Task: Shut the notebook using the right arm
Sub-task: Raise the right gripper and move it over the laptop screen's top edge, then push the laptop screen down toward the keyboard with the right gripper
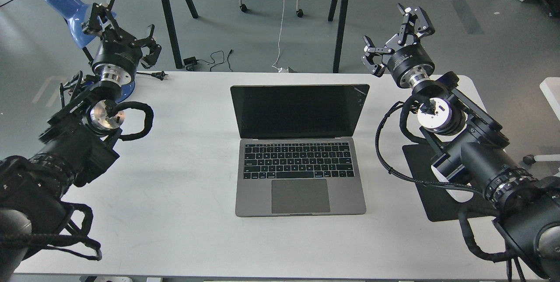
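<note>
Notebook: lying open at the middle of the white surface.
Right fingers: hovering far right, spread, holding nothing.
Left fingers: hovering far left, spread, empty.

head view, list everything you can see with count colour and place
notebook: one, space-grey with black keys and black screen, open, centre of the table
table: one, white, fills most of the view
mouse pad: one, black, on the table right of the notebook, partly under the right arm
lamp: one, blue, at the table's far left corner behind the left gripper
cables: several, black and white, on the grey floor beyond the table
left gripper: one, black, open, raised at far left
right gripper: one, black, open, raised at far right
</note>
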`<control>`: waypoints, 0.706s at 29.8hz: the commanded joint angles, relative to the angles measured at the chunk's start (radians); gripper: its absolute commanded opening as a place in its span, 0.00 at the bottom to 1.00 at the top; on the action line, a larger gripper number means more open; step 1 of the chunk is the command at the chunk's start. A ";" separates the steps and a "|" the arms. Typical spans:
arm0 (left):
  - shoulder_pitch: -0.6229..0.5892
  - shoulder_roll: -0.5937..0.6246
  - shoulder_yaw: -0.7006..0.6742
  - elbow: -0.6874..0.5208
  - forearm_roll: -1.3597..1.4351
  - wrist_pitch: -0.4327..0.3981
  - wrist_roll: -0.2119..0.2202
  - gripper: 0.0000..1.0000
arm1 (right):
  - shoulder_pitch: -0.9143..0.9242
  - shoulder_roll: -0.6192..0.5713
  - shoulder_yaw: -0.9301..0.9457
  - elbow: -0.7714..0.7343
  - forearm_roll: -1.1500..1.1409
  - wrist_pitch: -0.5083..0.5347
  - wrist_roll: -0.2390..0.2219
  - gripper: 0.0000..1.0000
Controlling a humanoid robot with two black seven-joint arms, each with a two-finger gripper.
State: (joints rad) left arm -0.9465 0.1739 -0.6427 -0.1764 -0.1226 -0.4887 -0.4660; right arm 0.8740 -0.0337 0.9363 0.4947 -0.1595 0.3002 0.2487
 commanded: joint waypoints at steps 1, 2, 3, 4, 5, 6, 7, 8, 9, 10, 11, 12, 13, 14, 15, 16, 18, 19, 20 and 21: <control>0.000 0.001 0.000 0.000 0.000 0.000 0.001 1.00 | 0.000 0.024 -0.039 0.007 0.000 0.000 -0.003 1.00; 0.000 0.001 0.000 0.000 0.000 0.000 0.001 1.00 | -0.004 0.026 -0.063 0.015 0.002 0.000 -0.003 1.00; 0.000 0.001 0.000 0.000 0.001 0.000 0.001 1.00 | -0.009 0.026 -0.088 0.019 0.003 0.000 -0.002 1.00; 0.000 0.001 0.000 0.000 0.001 0.000 0.001 1.00 | -0.013 0.028 -0.108 0.030 0.003 0.000 0.000 1.00; 0.000 0.001 0.000 0.000 0.001 0.000 0.001 1.00 | -0.027 0.025 -0.123 0.056 0.003 0.000 0.000 1.00; 0.000 0.001 0.001 0.000 0.001 0.000 0.001 1.00 | -0.045 0.018 -0.126 0.088 0.003 0.000 0.000 1.00; 0.000 0.001 0.000 0.000 0.001 0.000 0.001 1.00 | -0.068 0.012 -0.125 0.128 0.003 -0.001 -0.002 1.00; 0.000 0.001 0.001 -0.002 0.003 0.000 0.001 1.00 | -0.088 -0.003 -0.125 0.171 0.003 -0.003 -0.003 1.00; 0.000 0.001 0.001 0.000 0.003 0.000 0.001 1.00 | -0.104 -0.027 -0.126 0.209 0.003 -0.007 -0.006 1.00; 0.000 0.001 0.001 0.000 0.004 0.000 0.003 1.00 | -0.122 -0.061 -0.132 0.252 0.003 -0.021 -0.009 1.00; 0.000 0.001 0.001 0.000 0.006 0.000 0.003 1.00 | -0.138 -0.089 -0.139 0.287 0.003 -0.036 -0.011 1.00; 0.000 0.002 0.001 0.000 0.006 0.000 0.003 1.00 | -0.153 -0.109 -0.142 0.323 0.003 -0.047 -0.012 1.00; 0.000 0.002 0.001 0.000 0.006 0.000 0.003 1.00 | -0.170 -0.123 -0.149 0.355 0.003 -0.055 -0.012 1.00; 0.000 0.002 0.001 -0.002 0.008 0.000 0.003 1.00 | -0.184 -0.130 -0.158 0.379 0.003 -0.055 -0.012 1.00; 0.000 0.001 0.001 -0.002 0.008 0.000 0.003 1.00 | -0.199 -0.144 -0.166 0.404 0.003 -0.055 -0.012 1.00; 0.000 0.001 0.001 0.000 0.008 0.000 0.003 1.00 | -0.211 -0.164 -0.172 0.424 0.003 -0.056 -0.012 1.00; 0.000 0.001 0.001 0.000 0.008 0.000 0.003 1.00 | -0.234 -0.213 -0.189 0.470 0.003 -0.056 -0.012 1.00; 0.000 0.001 0.001 0.000 0.008 0.000 0.003 1.00 | -0.248 -0.232 -0.198 0.496 0.003 -0.056 -0.012 1.00; 0.000 0.001 0.001 0.000 0.008 0.000 0.003 1.00 | -0.262 -0.245 -0.206 0.521 0.003 -0.056 -0.012 1.00; 0.000 0.001 0.001 0.000 0.008 0.000 0.003 1.00 | -0.277 -0.259 -0.214 0.542 0.003 -0.055 -0.012 1.00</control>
State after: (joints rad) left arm -0.9464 0.1756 -0.6411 -0.1770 -0.1149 -0.4887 -0.4633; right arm 0.6349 -0.2494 0.7442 0.9732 -0.1562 0.2442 0.2360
